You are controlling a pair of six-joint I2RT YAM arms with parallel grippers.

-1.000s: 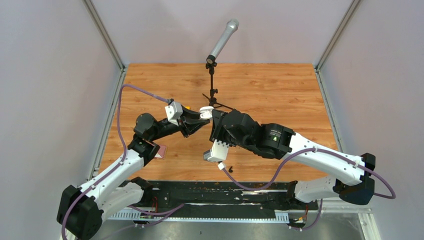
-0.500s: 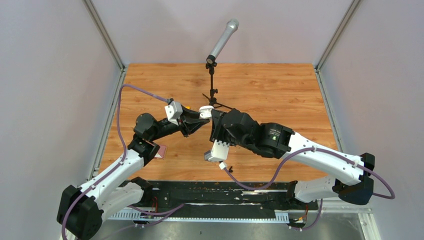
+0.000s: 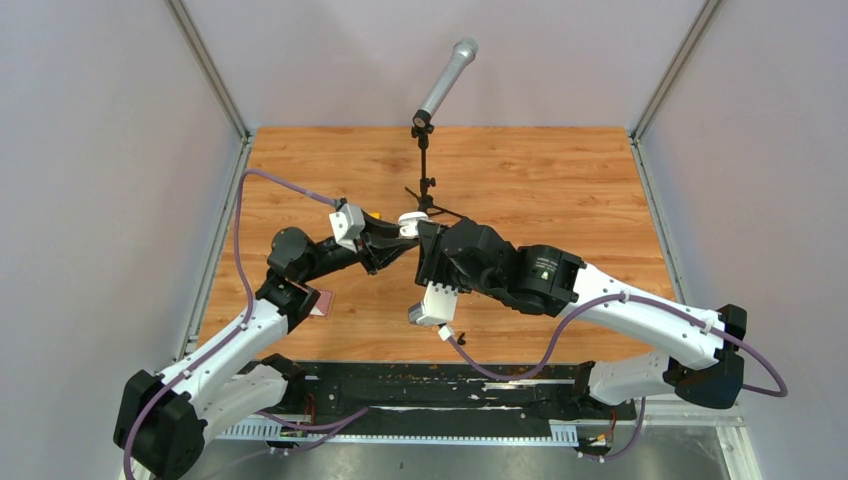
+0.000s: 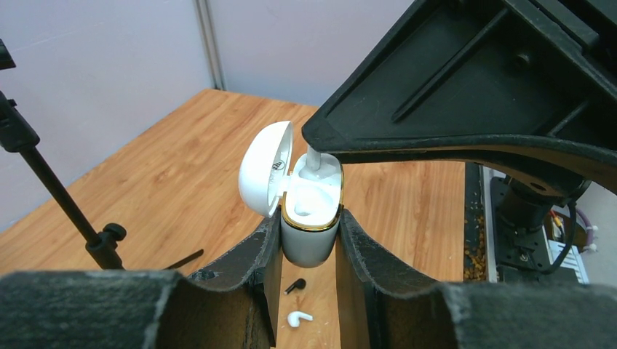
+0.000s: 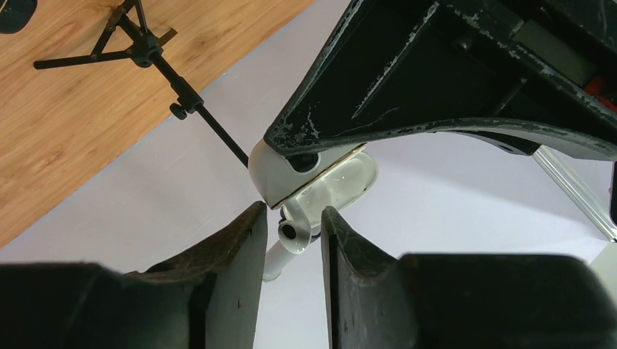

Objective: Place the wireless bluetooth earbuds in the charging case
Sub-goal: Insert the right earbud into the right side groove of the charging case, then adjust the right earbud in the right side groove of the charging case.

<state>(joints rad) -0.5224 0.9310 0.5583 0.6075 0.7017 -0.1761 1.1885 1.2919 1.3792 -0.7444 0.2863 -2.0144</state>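
Observation:
My left gripper (image 4: 309, 240) is shut on a white charging case (image 4: 311, 218) with a gold rim, held upright above the table with its lid (image 4: 263, 174) open. My right gripper (image 5: 291, 240) has opened and let go of a white earbud (image 5: 293, 234) at the case's mouth (image 5: 335, 182). In the left wrist view the white earbud (image 4: 313, 158) reaches into the case's cavity. A black earbud (image 4: 295, 286) and another white earbud (image 4: 298, 318) lie on the wooden table below the case. In the top view both grippers meet at the case (image 3: 408, 224).
A microphone on a small tripod stand (image 3: 428, 150) stands just behind the grippers. A pink object (image 3: 323, 302) lies under the left arm. A small black piece (image 3: 460, 340) lies near the front edge. A dark round object (image 5: 14, 11) lies on the table.
My right gripper has shifted slightly left, toward the case. My left gripper holds the case in nearly the same place.

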